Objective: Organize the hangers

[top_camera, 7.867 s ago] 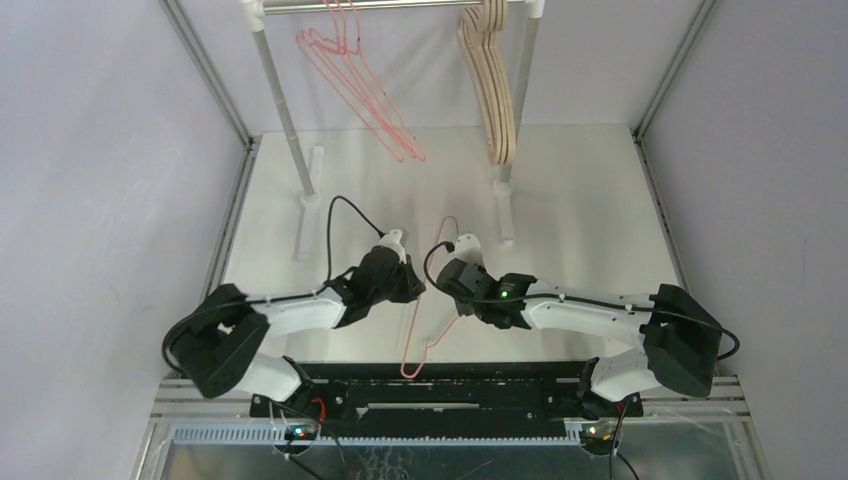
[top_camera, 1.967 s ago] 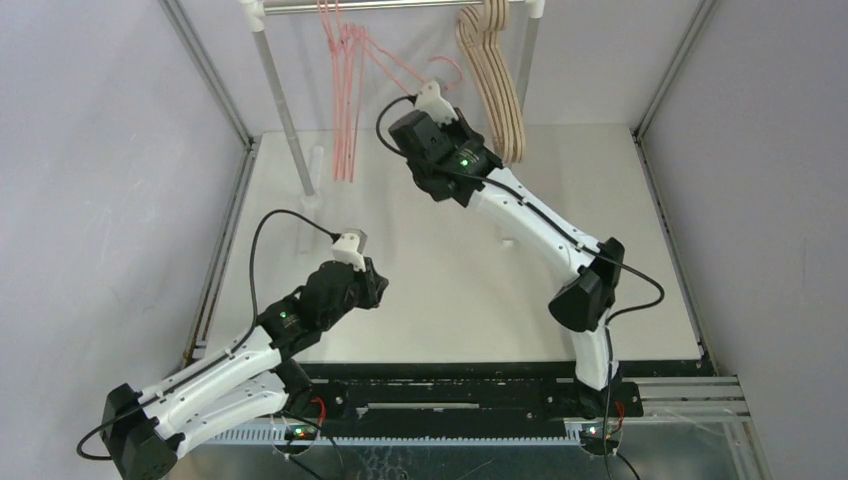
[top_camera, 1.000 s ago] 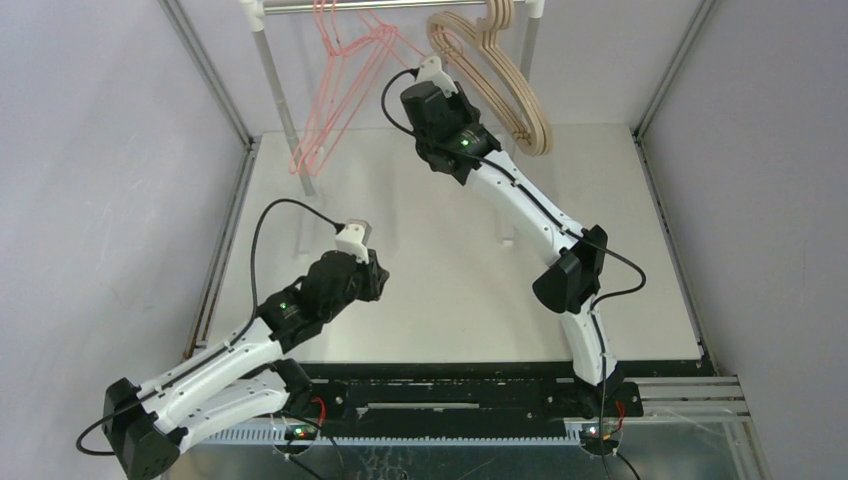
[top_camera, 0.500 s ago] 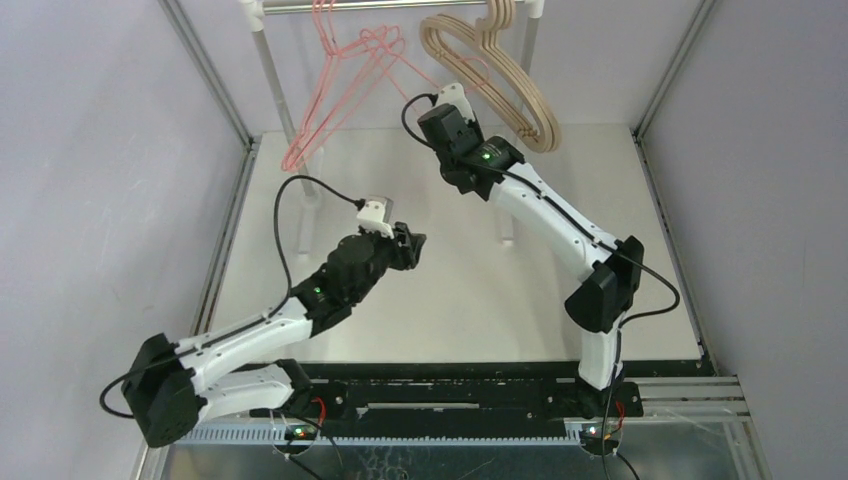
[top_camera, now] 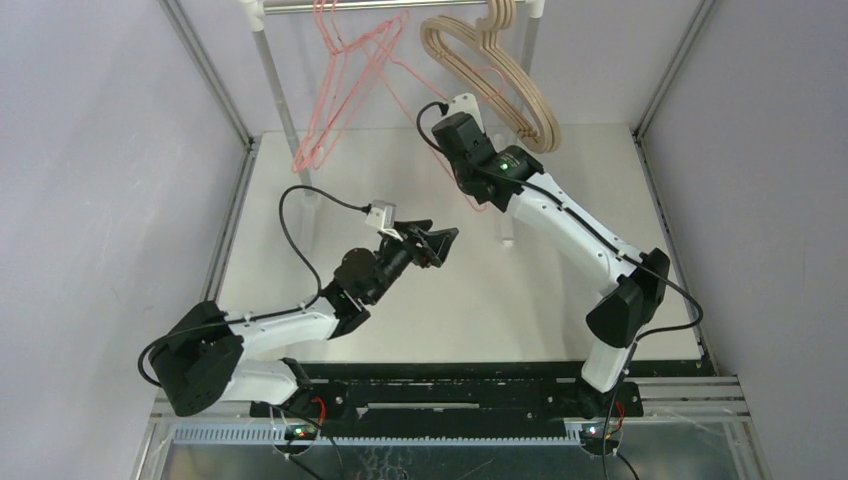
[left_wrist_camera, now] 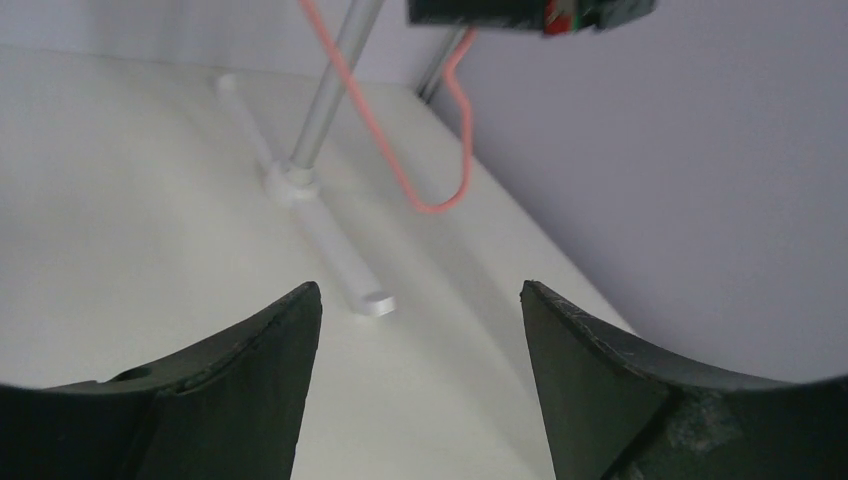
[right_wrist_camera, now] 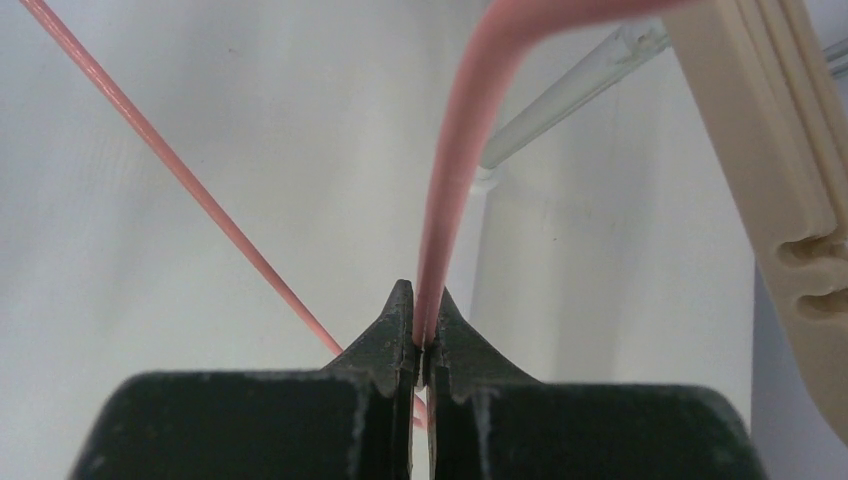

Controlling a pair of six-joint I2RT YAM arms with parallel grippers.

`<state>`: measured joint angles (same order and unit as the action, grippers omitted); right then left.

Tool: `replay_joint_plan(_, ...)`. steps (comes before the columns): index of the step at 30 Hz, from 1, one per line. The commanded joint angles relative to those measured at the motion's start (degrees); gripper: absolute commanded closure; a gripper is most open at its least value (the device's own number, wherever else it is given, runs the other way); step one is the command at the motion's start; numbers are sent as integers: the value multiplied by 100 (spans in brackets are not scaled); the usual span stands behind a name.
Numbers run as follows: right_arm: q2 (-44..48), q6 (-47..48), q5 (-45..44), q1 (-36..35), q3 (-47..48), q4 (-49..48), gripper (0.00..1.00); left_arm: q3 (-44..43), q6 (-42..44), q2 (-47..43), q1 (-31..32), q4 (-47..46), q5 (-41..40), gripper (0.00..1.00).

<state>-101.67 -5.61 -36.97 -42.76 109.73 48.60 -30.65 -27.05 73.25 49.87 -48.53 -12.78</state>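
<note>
I'm looking down at the table (top_camera: 480,310), the silver rail (top_camera: 440,4) spanning its 12 o'clock edge. The beige hangers (right_wrist_camera: 775,140) are hanging toward 1 o'clock, the other pink hangers (top_camera: 322,120) toward 11. My right gripper (right_wrist_camera: 420,300) is pinching one pink wire hanger (right_wrist_camera: 455,180), jaws together on the wire, just below the rail. My left gripper (left_wrist_camera: 420,290) is hovering mid-table, jaws spread wide, holding nothing.
</note>
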Motion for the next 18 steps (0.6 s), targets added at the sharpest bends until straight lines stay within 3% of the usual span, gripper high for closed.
replay_joint_plan(1,489,-256,334,-60,-178,-242,100,-90,-326,38,6,-1308,565,22)
replay_joint_plan(8,764,-394,394,-250,-323,-184,100,-393,-491,383,-12,-1444,987,23)
replay_joint_plan(18,1178,-524,452,-375,-654,-123,100,-188,-1029,980,-241,-2309,1185,23)
